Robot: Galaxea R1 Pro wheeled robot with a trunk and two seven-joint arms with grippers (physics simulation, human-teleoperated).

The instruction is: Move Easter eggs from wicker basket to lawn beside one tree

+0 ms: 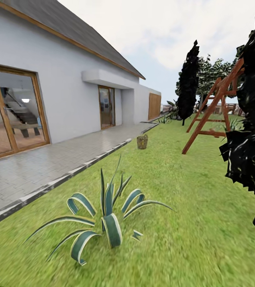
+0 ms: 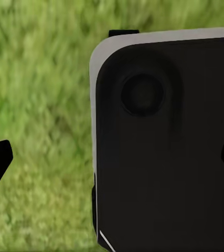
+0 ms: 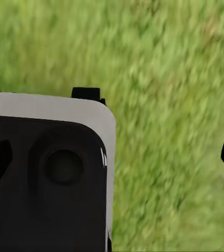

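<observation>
Basket (image 1: 142, 142) stands far ahead of both hands, on the lawn (image 1: 175, 207) beside the paving. Left hand (image 2: 112, 157) and right hand (image 3: 112, 157) hang over grass, fingertips at the frame edges, apparently wide apart and empty; neither seems nearer.

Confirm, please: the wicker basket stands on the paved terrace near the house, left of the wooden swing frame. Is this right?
Not quite. In the head view the wicker basket stands on the lawn, just beside the paved terrace, not on it. It is indeed left of the wooden swing frame.
</observation>
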